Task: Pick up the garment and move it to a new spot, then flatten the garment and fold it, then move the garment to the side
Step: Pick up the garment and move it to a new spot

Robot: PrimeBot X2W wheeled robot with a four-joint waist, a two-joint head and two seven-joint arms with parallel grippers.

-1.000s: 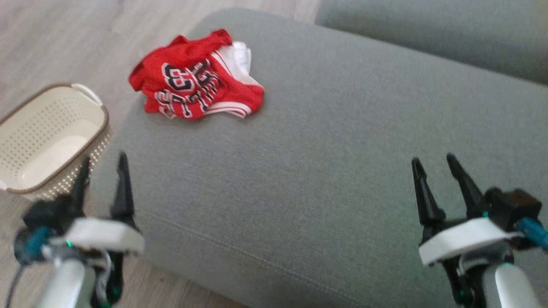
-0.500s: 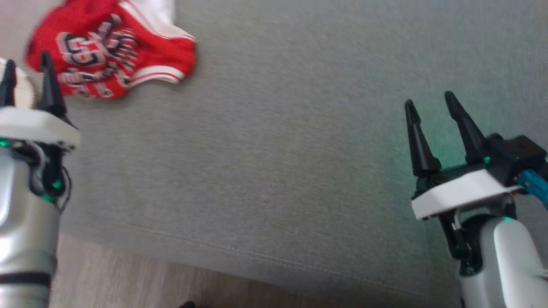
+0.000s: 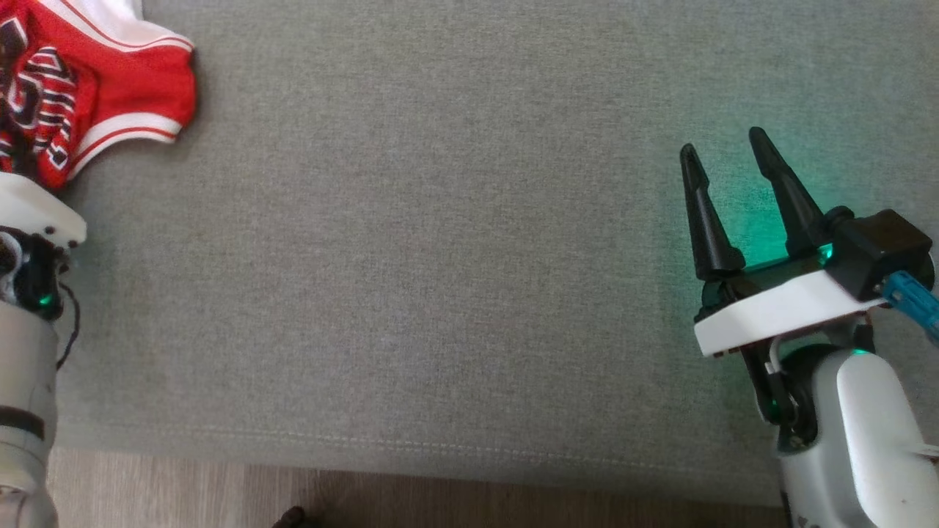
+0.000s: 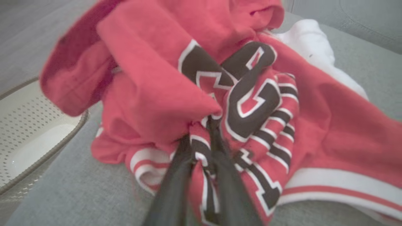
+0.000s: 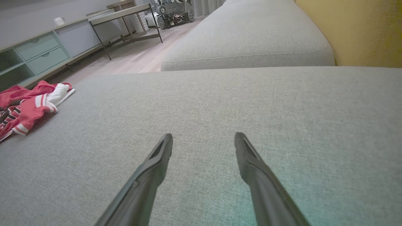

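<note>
Your left gripper [image 4: 199, 131] is buried in the garment [image 4: 150, 94] — the two dark fingers stand nearly together with a fold of red cloth and lettering pinched between them, so you have a grip on it. The garment itself is a crumpled red jersey with white trim and dark, white-edged letters, lying bunched on the grey sofa cushion [image 3: 440, 257] at its left end; in the head view it sits in the top left corner, right above the left arm's white wrist plate [image 3: 33, 209]. A white layer peeks out from under the red on its far side. Just past that end of the cushion, you can see a pale perforated basket [image 4: 28, 131] in the left wrist view. Over on the other side, your right gripper [image 3: 722, 143] hangs over bare cushion well apart from the garment — fingers spread wide, nothing between them, a green glow on the fabric beside them. Wood floor [image 3: 183, 491] shows along the cushion's near edge
</note>
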